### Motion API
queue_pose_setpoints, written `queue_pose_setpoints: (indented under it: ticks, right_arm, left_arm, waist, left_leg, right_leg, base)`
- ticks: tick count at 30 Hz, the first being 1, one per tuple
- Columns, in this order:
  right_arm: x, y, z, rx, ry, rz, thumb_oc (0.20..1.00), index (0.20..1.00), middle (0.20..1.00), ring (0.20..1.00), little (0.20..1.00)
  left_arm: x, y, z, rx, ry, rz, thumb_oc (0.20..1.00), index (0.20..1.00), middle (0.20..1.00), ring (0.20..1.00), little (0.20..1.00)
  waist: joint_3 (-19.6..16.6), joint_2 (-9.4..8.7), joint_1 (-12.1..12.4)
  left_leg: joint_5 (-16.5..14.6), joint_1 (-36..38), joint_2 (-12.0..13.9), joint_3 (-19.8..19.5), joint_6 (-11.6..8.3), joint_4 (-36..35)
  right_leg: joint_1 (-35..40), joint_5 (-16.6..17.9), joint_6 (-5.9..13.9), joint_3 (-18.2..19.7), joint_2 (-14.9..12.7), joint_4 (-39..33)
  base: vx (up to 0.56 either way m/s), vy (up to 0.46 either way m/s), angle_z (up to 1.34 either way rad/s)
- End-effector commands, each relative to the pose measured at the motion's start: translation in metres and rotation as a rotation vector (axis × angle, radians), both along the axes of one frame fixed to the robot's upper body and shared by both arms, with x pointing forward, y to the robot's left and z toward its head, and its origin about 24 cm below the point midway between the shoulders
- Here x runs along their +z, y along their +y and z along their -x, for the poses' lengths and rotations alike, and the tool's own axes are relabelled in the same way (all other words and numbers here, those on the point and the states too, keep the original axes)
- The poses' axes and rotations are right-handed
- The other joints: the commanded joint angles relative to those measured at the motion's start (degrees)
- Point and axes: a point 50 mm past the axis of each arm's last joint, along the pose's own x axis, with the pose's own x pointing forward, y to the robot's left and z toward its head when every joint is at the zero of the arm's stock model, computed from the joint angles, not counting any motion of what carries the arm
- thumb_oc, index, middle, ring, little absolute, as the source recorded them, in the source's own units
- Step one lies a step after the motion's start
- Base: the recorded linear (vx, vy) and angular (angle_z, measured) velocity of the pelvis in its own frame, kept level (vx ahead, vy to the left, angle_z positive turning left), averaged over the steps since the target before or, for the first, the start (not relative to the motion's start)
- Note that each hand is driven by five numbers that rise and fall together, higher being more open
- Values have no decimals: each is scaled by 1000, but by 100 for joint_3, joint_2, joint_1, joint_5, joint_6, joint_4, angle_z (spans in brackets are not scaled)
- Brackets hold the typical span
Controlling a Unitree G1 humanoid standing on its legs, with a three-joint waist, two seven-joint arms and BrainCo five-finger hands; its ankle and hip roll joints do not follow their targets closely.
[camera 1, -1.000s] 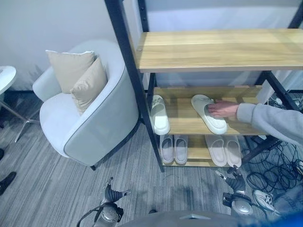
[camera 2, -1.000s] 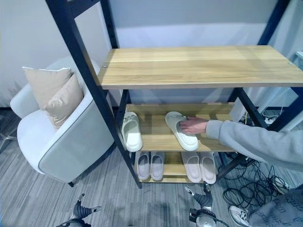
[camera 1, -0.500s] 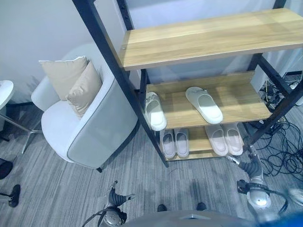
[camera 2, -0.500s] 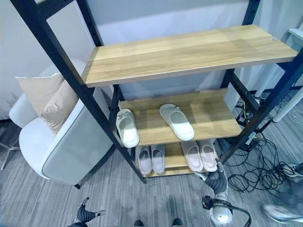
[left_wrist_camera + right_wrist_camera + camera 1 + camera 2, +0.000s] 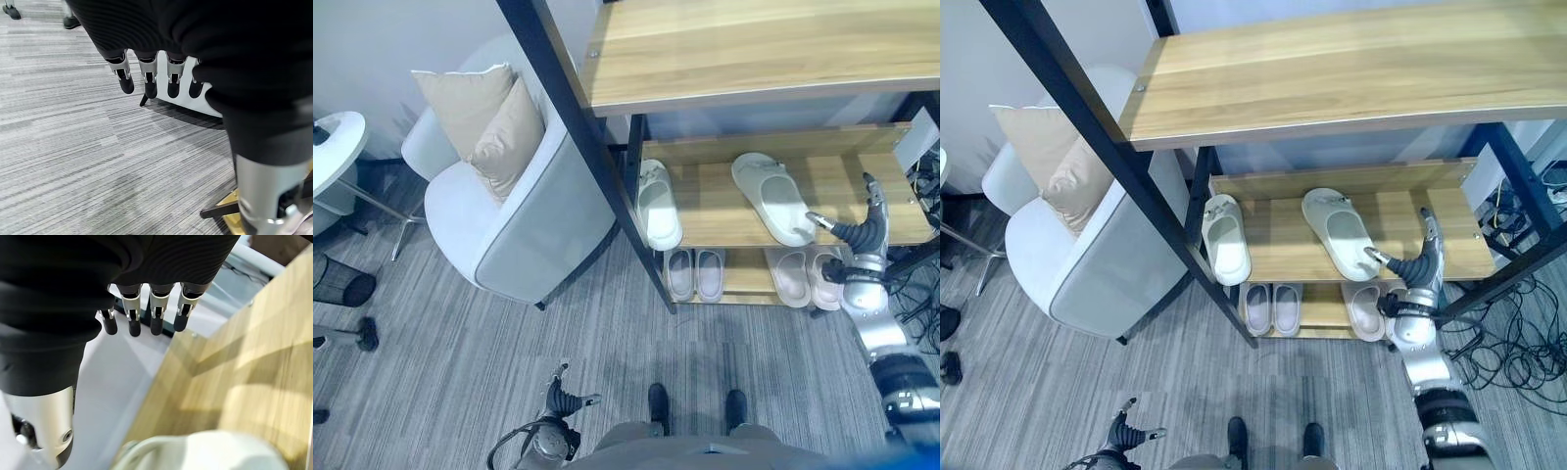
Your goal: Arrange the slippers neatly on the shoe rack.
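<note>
Slipper (image 5: 774, 198) askew on mid shelf (image 5: 891, 191); R hand (image 5: 862, 231) just beside, fingers spread, empty; L hand (image 5: 562, 399) relaxed, empty.

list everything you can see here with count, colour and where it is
shoe rack: one, black frame, light wood shelves, against the wall
slippers on the middle shelf: two, white, one by the left post, one askew mid-shelf
slippers on the bottom shelf: two pairs, pale, one left, one right
armchair: one, white and grey, left of the rack
cushions: two, beige, on the armchair
round table: one, white, far left
cables: black, on the floor right of the rack
left hand: open, low over the floor
right hand: open, beside the askew slipper
</note>
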Motion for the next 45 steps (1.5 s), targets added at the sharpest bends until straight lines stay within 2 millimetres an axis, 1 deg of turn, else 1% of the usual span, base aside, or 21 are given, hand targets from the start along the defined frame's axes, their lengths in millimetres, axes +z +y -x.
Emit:
queue_pose_setpoints:
  ticks: [1,2,3,5,9,13,17,20,22,23,24,28,29,31,35,37,45]
  right_arm:
    - [19,-1,-8,-3,-92,-2,1000,1000,1000,1000,1000]
    - [20,-3,-10,-16,-90,-3,1000,1000,1000,1000,1000]
    - [28,-8,-15,-38,-114,-8,1000,1000,1000,1000,1000]
    - [35,-11,-17,-53,-133,-6,1000,1000,1000,1000,1000]
    - [40,-17,-26,-73,-114,-5,1000,1000,1000,1000,1000]
    - [42,-15,-34,-52,-91,3,1000,1000,1000,1000,1000]
    - [49,-11,-43,-34,-83,16,1000,1000,1000,1000,1000]
    - [60,-7,-53,-28,-92,31,1000,1000,1000,1000,1000]
    - [62,-8,-54,-32,-95,36,1000,1000,1000,1000,1000]
    - [65,-9,-55,-34,-102,43,1000,1000,1000,1000,1000]
    - [73,-10,-57,-48,-125,47,1000,1000,1000,1000,1000]
    - [78,-13,-58,-67,-138,58,1000,1000,1000,1000,1000]
    - [82,-13,-59,-68,-142,72,1000,1000,1000,1000,1000]
    - [83,-15,-61,-75,-130,77,1000,1000,1000,1000,1000]
    - [81,-12,-63,-68,-115,80,1000,1000,1000,1000,1000]
    - [81,-10,-65,-64,-108,80,1000,1000,1000,1000,1000]
    - [101,-9,-69,-66,-184,50,1000,1000,1000,1000,1000]
  left_arm:
    - [4,11,-13,-16,-18,-37,1000,1000,1000,1000,1000]
    - [3,12,-11,-15,-15,-39,1000,1000,1000,1000,1000]
    - [3,13,-11,-2,-12,-37,1000,1000,1000,1000,1000]
    - [3,15,-10,4,-17,-37,1000,1000,1000,1000,1000]
    - [5,15,-15,3,-34,-36,1000,1000,1000,1000,1000]
    - [6,15,-16,11,-38,-31,1000,1000,1000,1000,1000]
    - [7,17,-19,26,-54,-26,1000,1000,1000,1000,1000]
    - [11,19,-27,34,-84,-25,1000,1000,1000,1000,1000]
    - [12,19,-28,33,-87,-26,1000,1000,1000,1000,1000]
    - [13,20,-30,38,-95,-29,1000,1000,1000,1000,1000]
    - [15,22,-34,41,-113,-33,1000,1000,1000,1000,1000]
    - [17,24,-36,46,-126,-38,1000,1000,1000,1000,1000]
    - [19,26,-39,49,-139,-47,1000,1000,1000,1000,1000]
    - [20,28,-40,50,-144,-54,1000,1000,1000,1000,1000]
    - [20,29,-39,52,-142,-58,1000,1000,1000,1000,1000]
    - [21,30,-41,53,-146,-60,1000,1000,1000,1000,1000]
    - [21,31,-42,47,-145,-70,1000,1000,1000,1000,1000]
  waist:
    - [-214,-280,41]
    - [-213,-276,53]
    - [-197,-256,81]
    - [-194,-243,112]
    - [-130,-245,166]
    - [-89,-255,219]
    - [-25,-260,273]
    - [38,-291,341]
    - [40,-303,347]
    - [49,-312,357]
    - [64,-337,383]
    - [73,-371,420]
    - [84,-400,448]
    - [93,-434,476]
    - [119,-494,517]
    - [130,-535,545]
    - [145,-654,616]
  left_leg:
    - [-249,-217,-27,-197,-503,34]
    - [-233,-262,-21,-199,-507,34]
    - [-184,-403,-27,-210,-521,34]
    - [-161,-472,-21,-211,-527,34]
    - [-114,-585,-7,-232,-559,34]
    - [-56,-734,3,-233,-577,34]
    - [-8,-868,24,-253,-596,34]
    - [43,-1041,40,-286,-618,34]
    - [47,-1066,45,-290,-621,34]
    - [55,-1089,47,-296,-624,34]
    - [59,-1143,44,-328,-630,34]
    - [67,-1176,43,-367,-643,34]
    - [63,-1188,40,-384,-646,34]
    - [69,-1194,32,-393,-653,34]
    - [80,-1214,36,-417,-663,34]
    - [81,-1222,46,-439,-666,34]
    - [106,-1321,50,-539,-704,34]
  right_leg:
    - [-132,-113,560,35,-424,49]
    - [-179,-101,558,31,-432,49]
    - [-327,-65,549,48,-444,49]
    - [-398,-49,541,45,-453,49]
    - [-492,-23,542,53,-457,49]
    - [-641,24,538,76,-448,49]
    - [-778,54,545,86,-450,49]
    - [-921,84,551,69,-447,49]
    - [-940,88,551,67,-447,49]
    - [-952,91,554,49,-452,49]
    - [-981,86,567,29,-453,49]
    - [-1002,94,578,-5,-463,49]
    - [-1002,96,586,-21,-470,49]
    - [-993,94,590,-50,-468,49]
    - [-973,89,593,-100,-468,49]
    - [-967,80,601,-130,-468,49]
    - [-978,75,616,-255,-476,49]
  base:
    - [0,0,0]
    - [0,0,0]
    - [-5,5,-3]
    - [0,0,0]
    - [0,0,0]
    - [0,0,0]
    - [0,0,0]
    - [0,0,0]
    - [0,0,0]
    - [21,14,5]
    - [20,15,8]
    - [9,2,4]
    - [0,0,0]
    - [0,0,0]
    - [-1,-2,3]
    - [-7,-1,9]
    - [-12,1,5]
